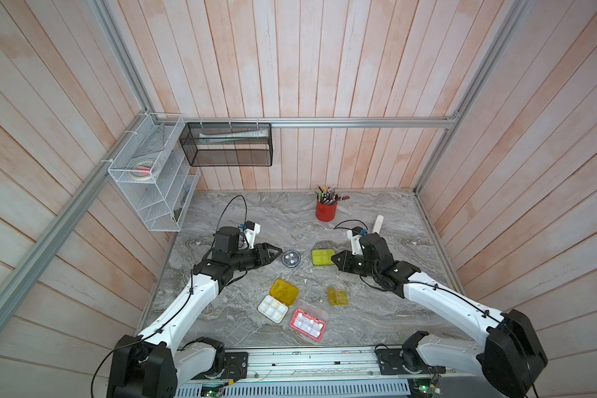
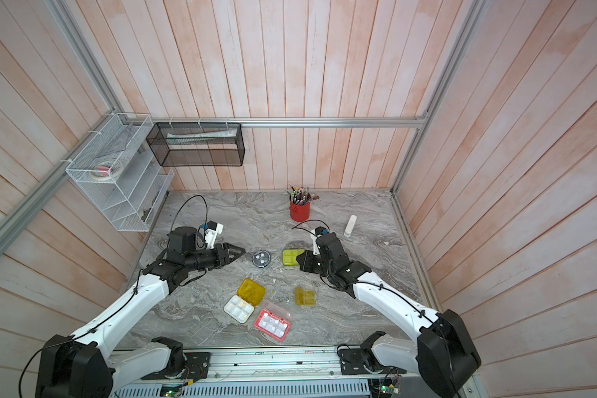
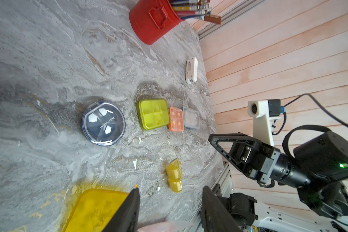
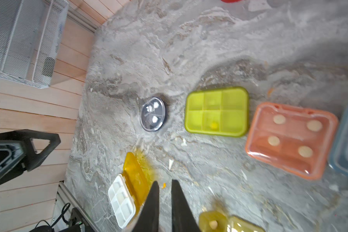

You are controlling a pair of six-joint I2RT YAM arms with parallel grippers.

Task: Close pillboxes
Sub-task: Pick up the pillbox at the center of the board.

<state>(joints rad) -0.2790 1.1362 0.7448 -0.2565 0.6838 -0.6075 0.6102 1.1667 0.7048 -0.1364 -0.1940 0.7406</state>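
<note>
Presently, three pillboxes lie open, lower centre in both top views: white compartment tray with amber-yellow hinged lid (image 1: 278, 303) folded flat back; pink-red case with clear lid (image 1: 307, 322); small olive-yellow two-part case (image 1: 338, 297). Mid-frame sit the round dark case (image 1: 291, 258) and the lime-green rectangular case (image 1: 322, 257); both look shut. The orange case (image 4: 291, 138) and light blue case (image 3: 191, 117) sit beside the lime one and show only in the wrist views.

Left pincer (image 1: 277, 254): spread, empty, just left of the round dark case. Right pincer (image 1: 334, 257): fingers narrowly apart, empty, tip over the lime case's right edge, seemingly raised clear of it.

Judgement: the cases are light, stiff plastic, slick on the marble table (image 1: 273, 213), and likely to skate when pushed. Take a lid by its free edge, opposite the hinge, and brace the tray with the other pincer.
</note>
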